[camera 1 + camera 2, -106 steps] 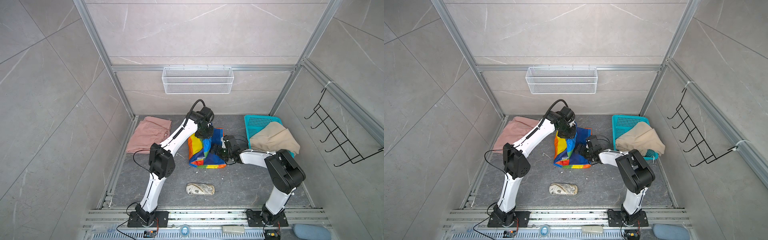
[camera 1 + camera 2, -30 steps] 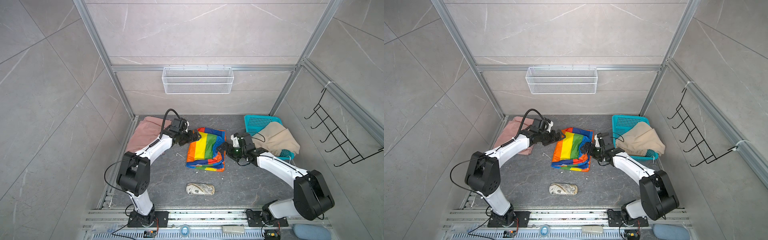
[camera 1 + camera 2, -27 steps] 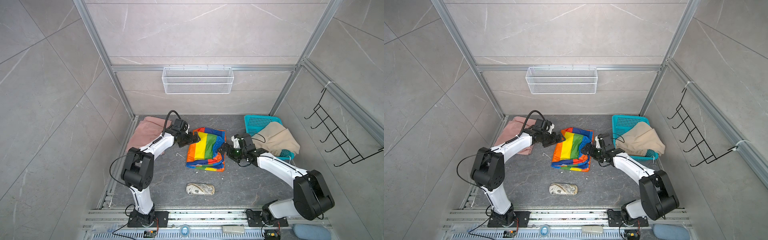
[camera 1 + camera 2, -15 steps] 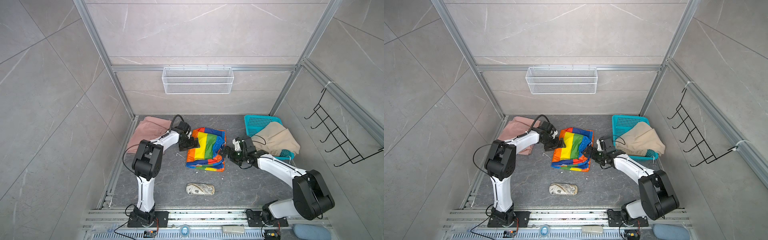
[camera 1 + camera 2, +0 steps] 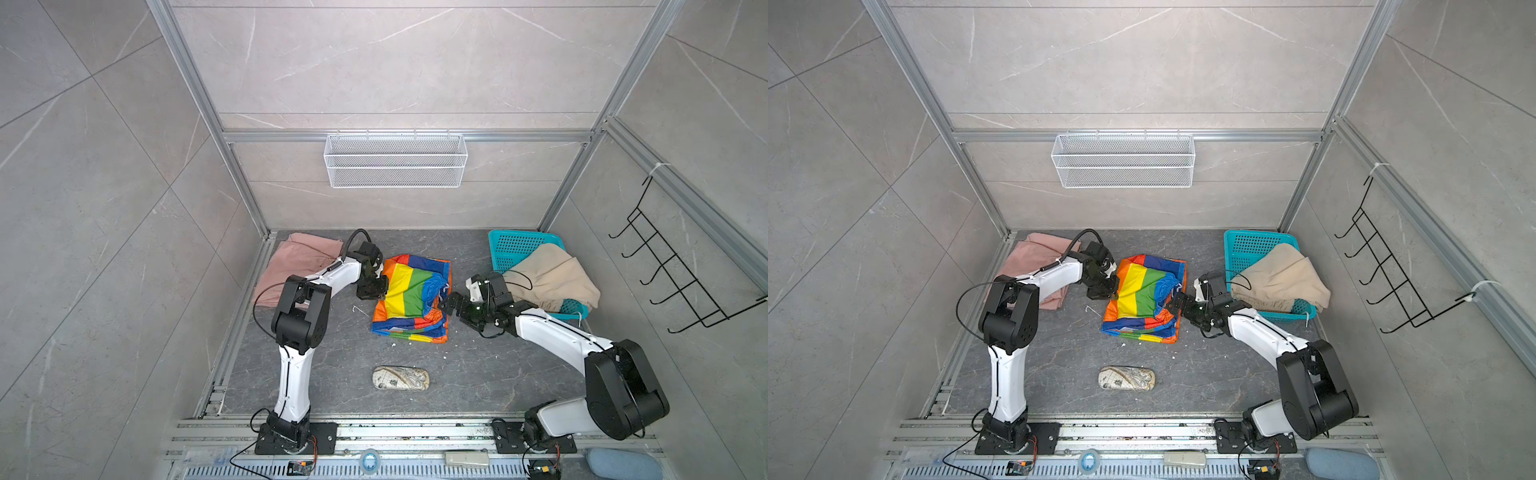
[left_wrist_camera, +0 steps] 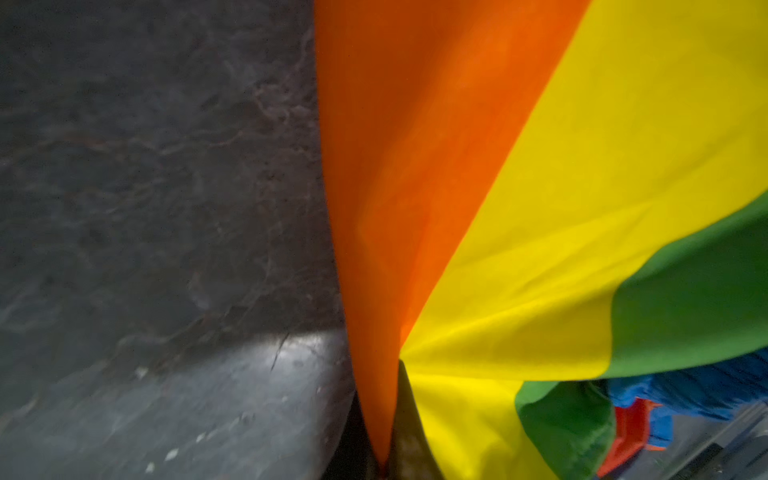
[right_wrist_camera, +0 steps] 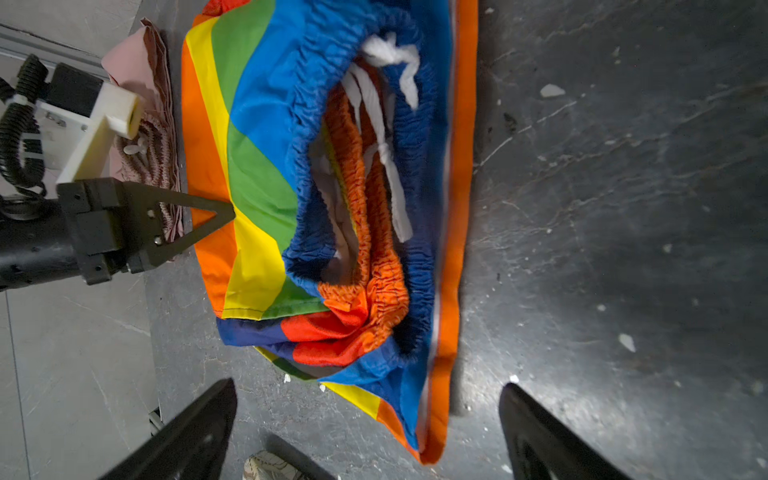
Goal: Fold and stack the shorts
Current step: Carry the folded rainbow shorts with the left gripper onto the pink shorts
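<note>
The rainbow-striped shorts [image 5: 411, 297] [image 5: 1144, 295] lie crumpled mid-floor, waistband and white drawstring facing my right wrist camera [image 7: 374, 166]. My left gripper [image 5: 379, 291] [image 5: 1113, 293] is shut on their orange left edge. The wrist view shows the orange cloth [image 6: 386, 291] pinched between the jaws. My right gripper [image 5: 444, 302] [image 7: 368, 384] stands open at the shorts' right side, a hem corner between its fingers, untouched. The pink shorts [image 5: 295, 266] lie at the far left. The beige shorts [image 5: 548, 278] drape over the teal basket [image 5: 519, 243].
A small patterned pouch [image 5: 401, 378] [image 5: 1126, 378] lies on the floor in front of the rainbow shorts. A white wire shelf [image 5: 395, 160] hangs on the back wall and black hooks [image 5: 681, 274] on the right wall. White crumbs dot the dark floor.
My left gripper reached the rainbow shorts' orange edge and closed on it; a second ago it was open. The right gripper stayed open and drew back slightly from the shorts.
</note>
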You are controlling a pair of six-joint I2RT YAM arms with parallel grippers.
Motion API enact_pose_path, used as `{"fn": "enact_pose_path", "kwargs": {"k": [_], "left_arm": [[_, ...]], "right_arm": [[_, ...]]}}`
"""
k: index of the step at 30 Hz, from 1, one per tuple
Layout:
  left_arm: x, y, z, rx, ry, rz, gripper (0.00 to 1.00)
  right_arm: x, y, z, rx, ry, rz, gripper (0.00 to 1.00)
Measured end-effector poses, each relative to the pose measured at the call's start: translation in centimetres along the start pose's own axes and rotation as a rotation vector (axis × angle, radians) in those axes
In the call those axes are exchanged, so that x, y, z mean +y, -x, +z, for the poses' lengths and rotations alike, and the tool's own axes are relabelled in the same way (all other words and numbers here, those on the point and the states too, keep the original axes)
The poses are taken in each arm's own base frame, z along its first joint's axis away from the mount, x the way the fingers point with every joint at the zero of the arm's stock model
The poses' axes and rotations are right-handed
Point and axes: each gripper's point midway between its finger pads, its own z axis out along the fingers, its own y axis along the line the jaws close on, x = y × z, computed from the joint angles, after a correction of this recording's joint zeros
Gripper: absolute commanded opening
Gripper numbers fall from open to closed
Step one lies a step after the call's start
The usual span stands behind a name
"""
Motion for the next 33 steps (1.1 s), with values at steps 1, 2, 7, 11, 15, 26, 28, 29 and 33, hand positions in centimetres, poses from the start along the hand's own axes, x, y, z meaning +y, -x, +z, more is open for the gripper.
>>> {"fn": "enact_pose_path", "kwargs": {"k": [1,2,7,11,15,26,28,29,33], "left_arm": [[0.2,0.5,-0.7,-0.009,0.027,0.016,0.0],[0.3,1.1,-1.5,-0.021,0.055,0.037,0.0],[2.2,4.0,-6.5,-0.096,0.27,0.137,0.0],[4.2,5.8,-11.0,-0.144,0.473,0.216,0.0],[6.6,6.8,-14.4,-0.16,0.678,0.288,0.0],[11.8,7.7,-19.0,-0.128,0.92,0.371,0.0],[12.1,7.8,-20.1,-0.142,0.93,0.366,0.0],[12.2,7.8,-20.7,-0.155,0.933,0.36,0.0],[12.5,8.0,-23.3,-0.22,0.936,0.323,0.0]], "right_arm": [[0.0,0.0,0.0,0.0,0.001,0.0,1.0],[0.1,0.0,0.0,0.002,0.003,0.0,1.0],[0.4,0.0,0.4,0.007,0.024,0.005,1.0],[0.6,0.2,1.1,0.011,0.044,0.022,1.0],[0.7,0.0,1.8,0.026,0.054,0.034,1.0],[10.7,-0.9,4.1,0.052,0.162,-0.154,1.0],[13.0,-1.3,4.7,0.057,0.189,-0.192,1.0],[13.9,-1.5,5.2,0.063,0.199,-0.207,1.0],[15.8,-2.6,6.8,0.089,0.21,-0.238,1.0]]}}
